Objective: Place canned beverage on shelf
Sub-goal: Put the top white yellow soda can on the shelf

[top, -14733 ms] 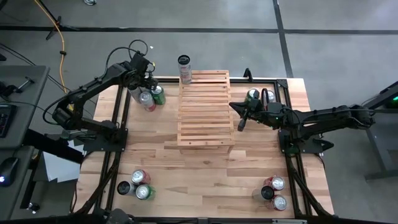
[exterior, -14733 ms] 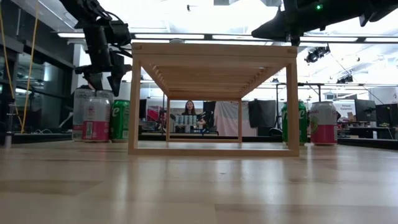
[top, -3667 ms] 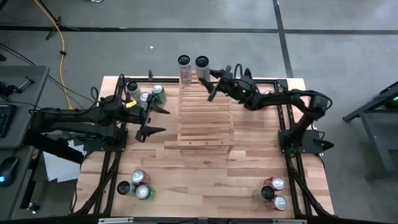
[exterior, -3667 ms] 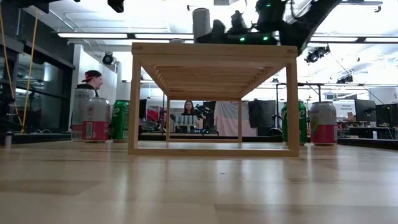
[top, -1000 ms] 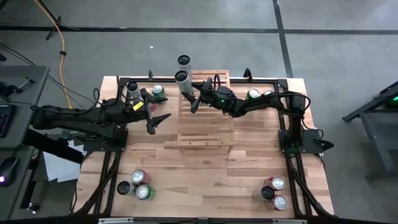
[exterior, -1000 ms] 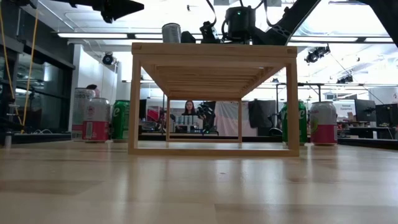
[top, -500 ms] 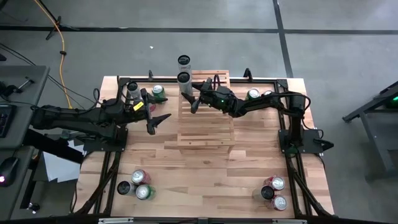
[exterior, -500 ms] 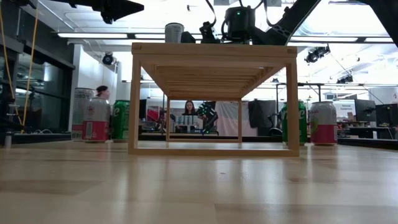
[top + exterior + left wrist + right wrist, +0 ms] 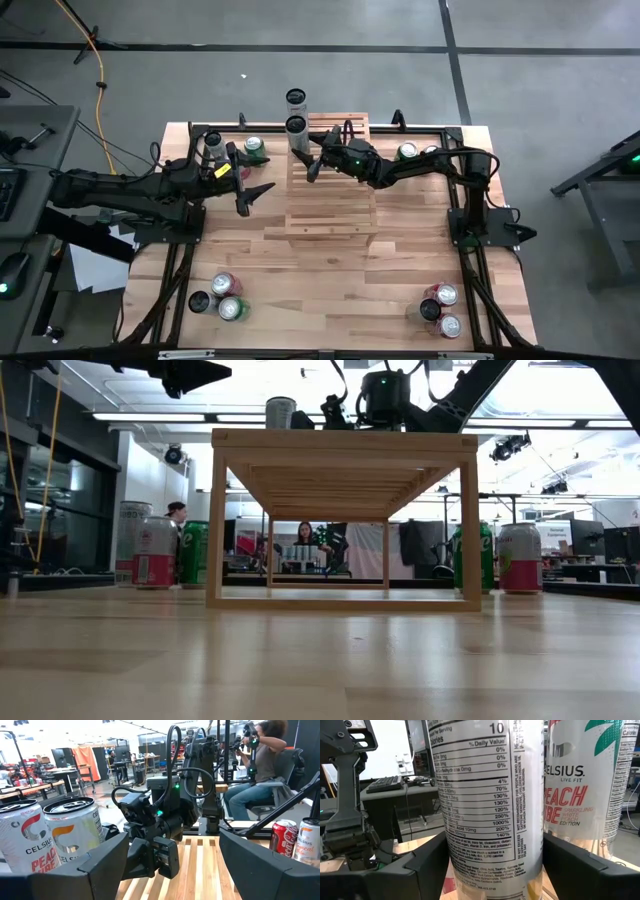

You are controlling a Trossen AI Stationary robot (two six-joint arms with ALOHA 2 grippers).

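risking toppling the can at the shelf edge, right hand straddling it loosely; left hand idling open beside the shelf.

1. A robotics lab or workshop: two dark arms are bolted to a black metal frame round a wooden bench on a bare grey concrete floor marked with dark tape lines.
2. Beside the bench's left edge stands a desk with a keyboard and a mouse.
3. Beyond the far edge, the low view shows strip ceiling lights, workbenches and a seated person.
4. The left wrist view shows another seated person handling a robot rig.
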